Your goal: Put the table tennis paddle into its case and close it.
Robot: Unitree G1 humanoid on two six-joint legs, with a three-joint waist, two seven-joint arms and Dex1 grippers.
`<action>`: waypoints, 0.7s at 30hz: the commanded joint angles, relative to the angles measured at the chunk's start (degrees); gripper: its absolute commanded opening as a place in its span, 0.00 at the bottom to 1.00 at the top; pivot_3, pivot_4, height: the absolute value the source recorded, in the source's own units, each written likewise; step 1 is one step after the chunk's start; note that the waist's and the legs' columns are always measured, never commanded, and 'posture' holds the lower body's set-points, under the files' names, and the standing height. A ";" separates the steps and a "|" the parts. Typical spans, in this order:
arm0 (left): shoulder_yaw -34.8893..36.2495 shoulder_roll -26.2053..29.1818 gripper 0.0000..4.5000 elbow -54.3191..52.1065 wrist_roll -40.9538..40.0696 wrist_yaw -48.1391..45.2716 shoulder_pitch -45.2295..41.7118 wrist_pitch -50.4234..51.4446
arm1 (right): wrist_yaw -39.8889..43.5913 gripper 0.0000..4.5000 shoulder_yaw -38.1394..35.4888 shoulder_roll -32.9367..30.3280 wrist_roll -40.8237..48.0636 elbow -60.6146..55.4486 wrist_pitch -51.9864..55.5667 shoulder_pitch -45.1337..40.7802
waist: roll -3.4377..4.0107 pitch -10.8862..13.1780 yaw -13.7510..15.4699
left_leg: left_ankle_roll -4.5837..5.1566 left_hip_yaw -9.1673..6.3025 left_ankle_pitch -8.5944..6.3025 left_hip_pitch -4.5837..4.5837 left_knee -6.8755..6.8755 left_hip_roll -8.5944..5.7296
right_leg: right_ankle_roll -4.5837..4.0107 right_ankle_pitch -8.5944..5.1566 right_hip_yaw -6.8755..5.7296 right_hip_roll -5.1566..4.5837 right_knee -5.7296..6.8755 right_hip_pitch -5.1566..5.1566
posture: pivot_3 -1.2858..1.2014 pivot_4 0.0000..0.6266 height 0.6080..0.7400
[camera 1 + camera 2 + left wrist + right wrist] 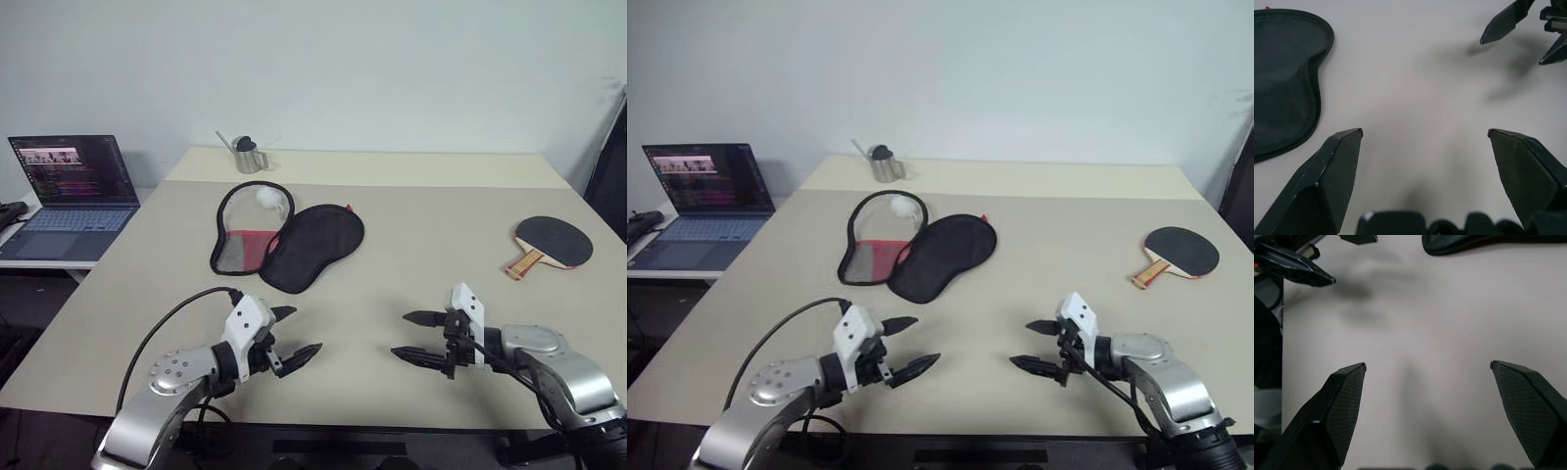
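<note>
The table tennis paddle (pixel 552 243) lies flat at the table's far right, black face up, its wooden handle pointing toward the front left. The case (pixel 286 239) lies unzipped and spread open left of centre: one half shows red mesh and a white table tennis ball (pixel 265 197), the other black half is folded out to the right. My left gripper (pixel 296 335) hovers open near the front edge, in front of the case. At the front right my right gripper (pixel 413 336) is open too, facing the left one. Both hold nothing.
A metal cup (pixel 249 155) with a dark object in it stands at the back of the beige table (pixel 431 215). An open laptop (pixel 67 194) sits on a lower surface off the table's left edge. A dark object (pixel 609 162) stands at the right.
</note>
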 commanded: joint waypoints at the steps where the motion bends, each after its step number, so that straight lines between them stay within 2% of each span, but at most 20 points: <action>1: 2.23 0.44 1.00 -1.33 -1.09 0.16 -0.63 -0.26 | 0.24 0.99 -0.37 0.15 1.49 -2.71 -0.26 -0.24 | -0.01 0.01 0.02 | 0.00 0.00 0.00 -0.01 0.00 -0.01 | 0.00 0.00 0.00 -0.02 0.00 0.00 | 0.52 0.24 1.00; 5: 3.99 1.70 1.00 1.28 -0.40 -0.96 -2.22 -1.66 | 0.57 0.99 -0.62 0.17 1.70 -1.84 -0.74 -0.86 | -0.03 0.02 0.08 | 0.00 -0.02 0.00 -0.01 0.01 -0.03 | 0.00 0.00 -0.04 -0.03 0.00 0.00 | 0.52 0.24 1.00; 13: 14.12 2.24 1.00 5.83 -4.37 0.81 -6.11 -1.53 | -1.34 0.99 0.53 4.17 -0.73 4.96 -3.23 -8.67 | -0.09 0.05 -0.14 | 0.00 0.00 0.00 0.02 0.01 0.02 | 0.00 0.01 -0.03 -0.02 0.01 -0.01 | 0.52 0.24 1.00; 21: 20.34 4.25 1.00 11.35 -5.98 1.97 -11.18 -0.85 | -11.91 0.99 -0.50 13.74 -2.90 12.44 -1.13 -19.14 | -0.12 0.09 -0.08 | 0.00 -0.05 0.00 -0.03 -0.01 0.02 | -0.01 0.02 -0.08 -0.06 0.03 -0.05 | 0.52 0.24 1.00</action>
